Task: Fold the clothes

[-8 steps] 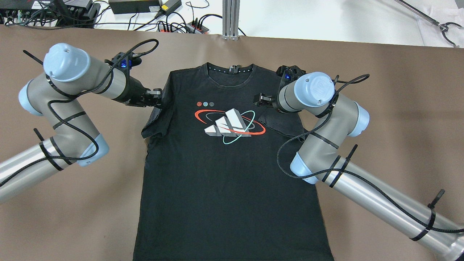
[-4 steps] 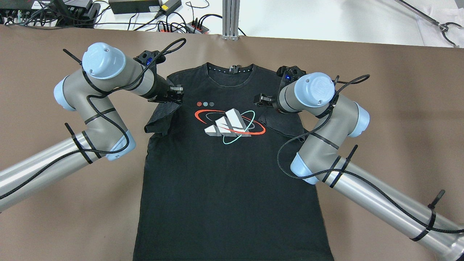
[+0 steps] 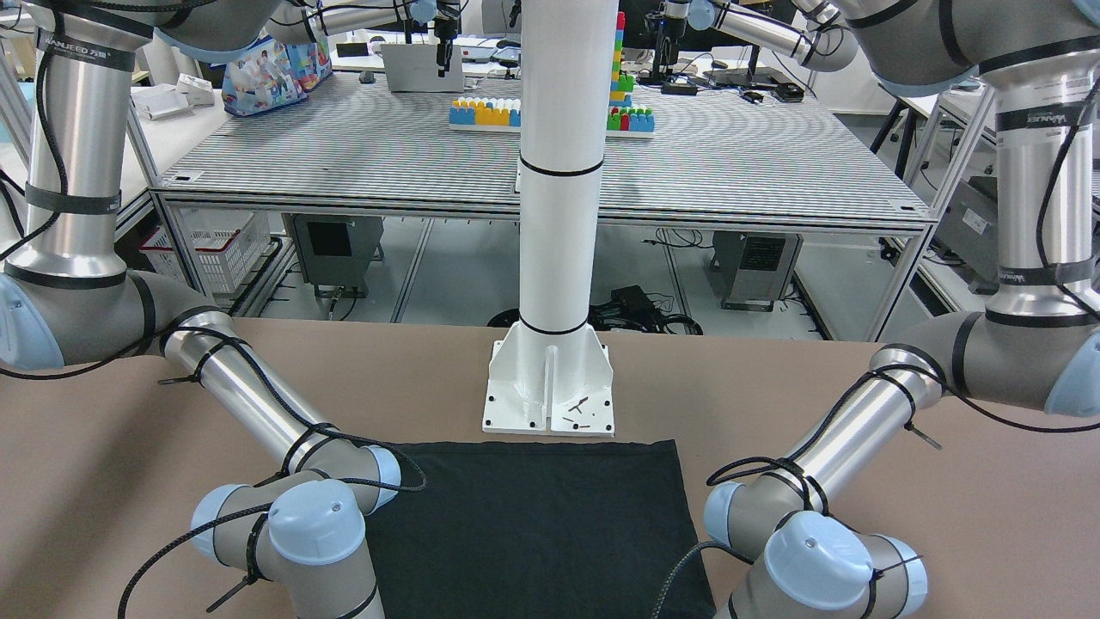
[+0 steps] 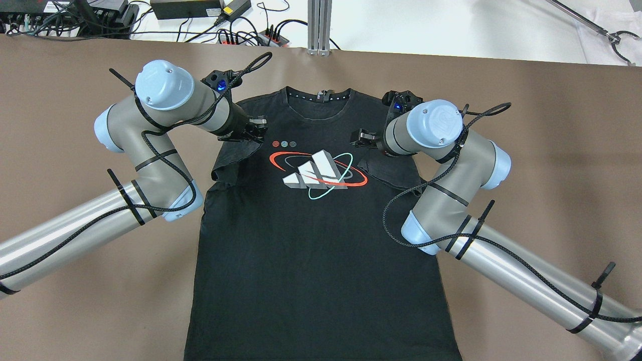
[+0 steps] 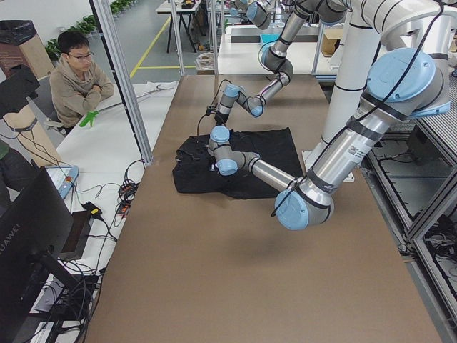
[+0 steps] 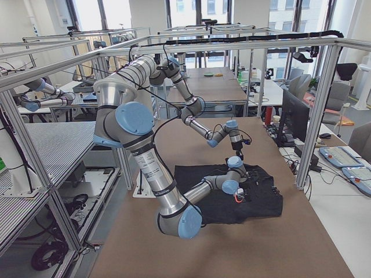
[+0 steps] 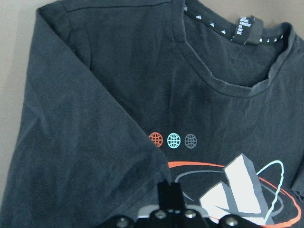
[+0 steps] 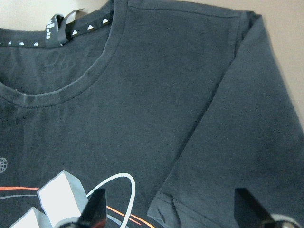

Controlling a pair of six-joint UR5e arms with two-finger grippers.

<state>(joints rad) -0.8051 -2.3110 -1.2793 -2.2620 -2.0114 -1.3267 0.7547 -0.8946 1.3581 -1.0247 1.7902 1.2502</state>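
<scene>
A black T-shirt (image 4: 311,240) with a white, red and teal logo lies face up on the brown table (image 4: 541,125). My left gripper (image 4: 258,129) is shut on the shirt's left sleeve (image 4: 231,161) and holds it folded in over the chest, beside the three small round emblems (image 7: 174,140). Its fingertips (image 7: 169,190) are pressed together on the cloth. My right gripper (image 4: 360,138) is open, its fingers (image 8: 97,209) wide apart just above the right sleeve (image 8: 237,156). That sleeve lies folded in over the shirt.
Cables and power strips (image 4: 241,35) and a metal post (image 4: 319,25) lie beyond the table's far edge. The white column base (image 3: 550,387) stands just behind the shirt's hem (image 3: 524,516). An operator (image 5: 78,78) sits at the side bench.
My left arm has swung right, carrying the left sleeve from the shirt's outer edge in over the chest. The right arm has not moved.
</scene>
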